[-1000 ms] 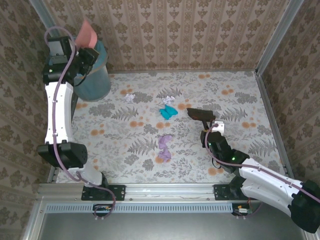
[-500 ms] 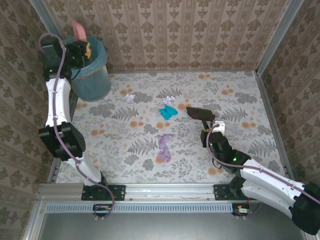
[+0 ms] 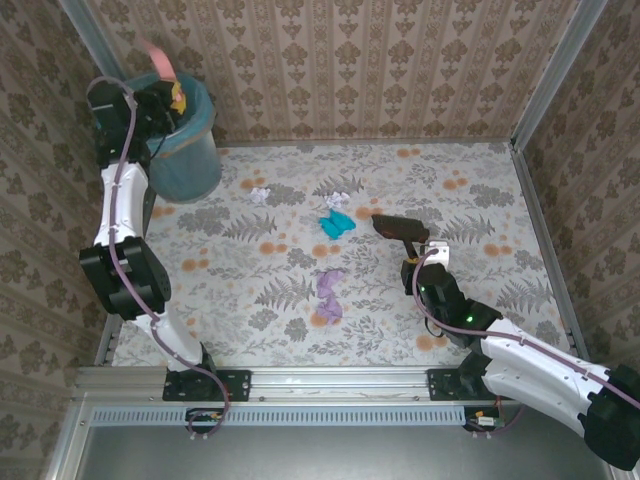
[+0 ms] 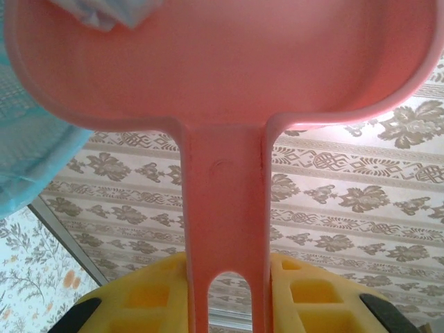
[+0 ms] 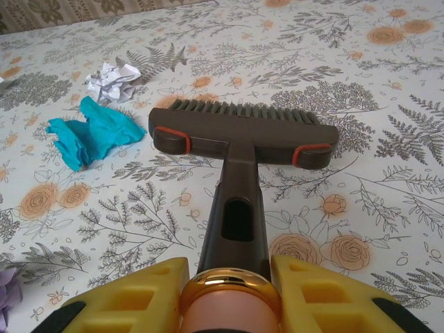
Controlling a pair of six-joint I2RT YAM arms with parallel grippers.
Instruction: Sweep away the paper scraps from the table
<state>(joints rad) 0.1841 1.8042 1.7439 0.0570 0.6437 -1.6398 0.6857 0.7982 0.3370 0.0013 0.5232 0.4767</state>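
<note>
My left gripper [image 4: 225, 295] is shut on the handle of a pink dustpan [image 4: 222, 69], held high over the teal bin [image 3: 187, 145] at the back left; the dustpan [image 3: 158, 58] sticks up above the bin's rim. A pale paper wad [image 4: 104, 12] lies in the pan. On the table [image 3: 480, 180] lie two white scraps [image 3: 260, 195] [image 3: 340, 188], a teal scrap [image 3: 336, 224] and a purple scrap [image 3: 330, 293]. My right gripper [image 5: 229, 288] is shut on a dark brush [image 5: 243, 128], its head [image 3: 400, 227] just right of the teal scrap [image 5: 90, 132].
Brown patterned walls close the table in at the back and on both sides. The bin's teal side [image 4: 28, 159] is close to the left of the dustpan. A white scrap [image 5: 111, 82] lies beyond the teal one.
The left arm has swung back and moved the dustpan level over the bin, tipping it more upright. The right arm and the brush have stayed still.
</note>
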